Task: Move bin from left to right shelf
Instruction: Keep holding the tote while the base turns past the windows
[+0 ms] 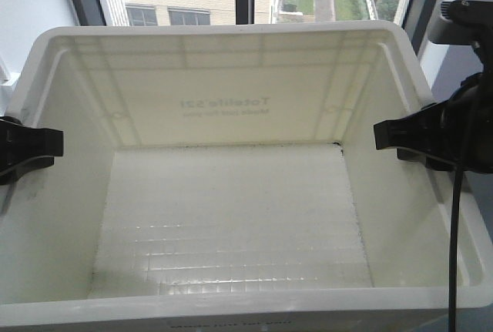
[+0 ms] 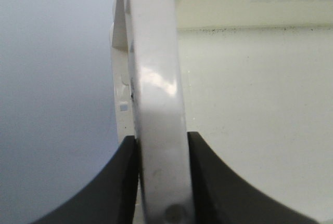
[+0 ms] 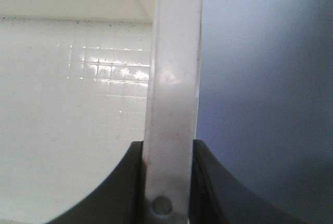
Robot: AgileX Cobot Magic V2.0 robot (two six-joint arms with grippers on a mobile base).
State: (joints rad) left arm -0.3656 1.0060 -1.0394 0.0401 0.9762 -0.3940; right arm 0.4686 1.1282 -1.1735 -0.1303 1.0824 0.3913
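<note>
left gripper (image 1: 31, 145) and right gripper (image 1: 400, 135) each clamp a thin bin (image 1: 231, 35) rim, so uneven arm motion could twist it loose.

Robot's pretty plain tbh: the left gripper (image 1: 45, 153) by the left wall of the white plastic bin (image 1: 231, 31) and the right gripper (image 1: 389, 145) by its right wall are both matte black, with smooth fingers (image 2: 117, 187) flaring in a curve toward the base. A thin black cable (image 1: 456, 216) hangs outside the bin's right wall, below a black-and-grey housing (image 1: 461, 24).
</note>
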